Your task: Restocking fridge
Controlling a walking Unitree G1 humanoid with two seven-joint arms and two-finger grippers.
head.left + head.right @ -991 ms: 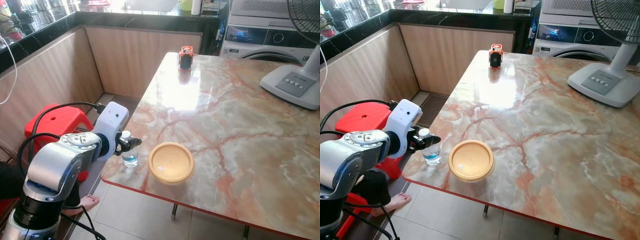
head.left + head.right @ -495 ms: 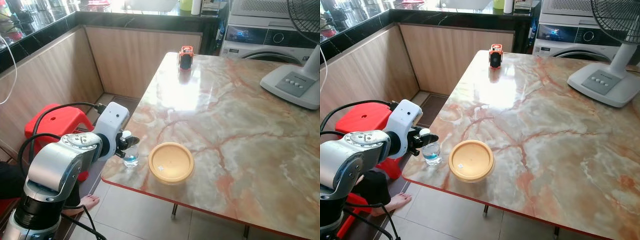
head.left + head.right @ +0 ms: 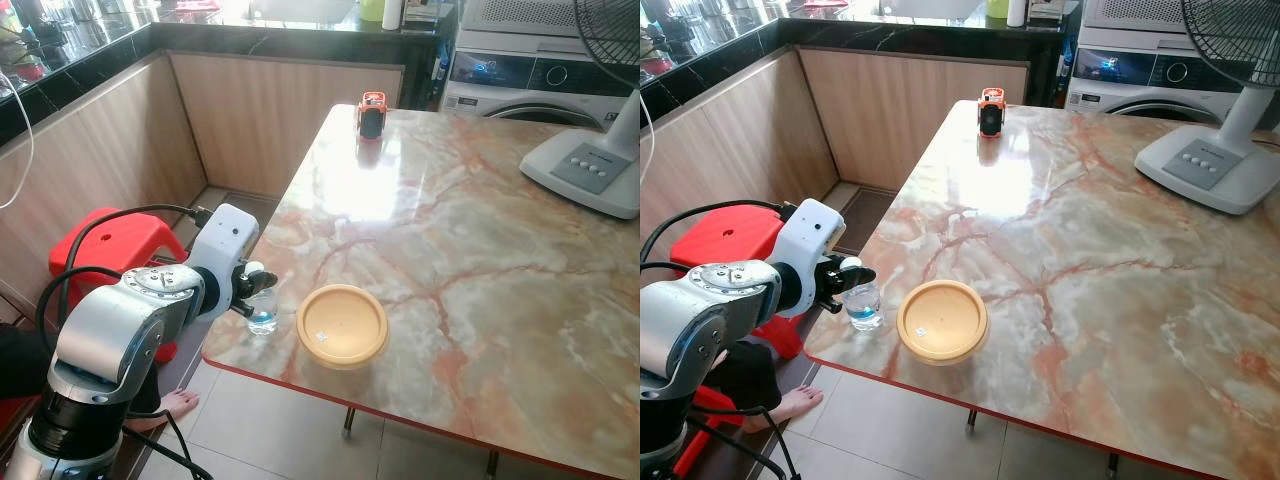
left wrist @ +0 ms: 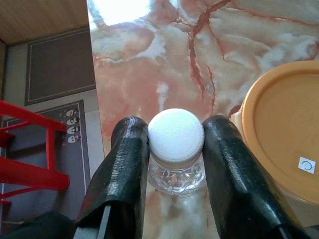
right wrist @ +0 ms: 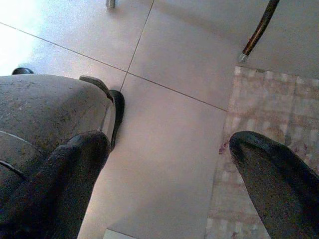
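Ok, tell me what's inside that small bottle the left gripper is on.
The small bottle holds a little clear water at its base. The white cap sits between the left gripper fingers, which cover the neck.

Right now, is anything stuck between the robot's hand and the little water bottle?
No. The left hand has the little water bottle's white cap directly between its two black fingers, with nothing visible between them. The yellow-lidded container sits beside it, not in the way.

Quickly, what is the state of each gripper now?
Left gripper: closed on the small clear plastic bottle with a white cap, at the marble table corner.
Right gripper: open, holding nothing.
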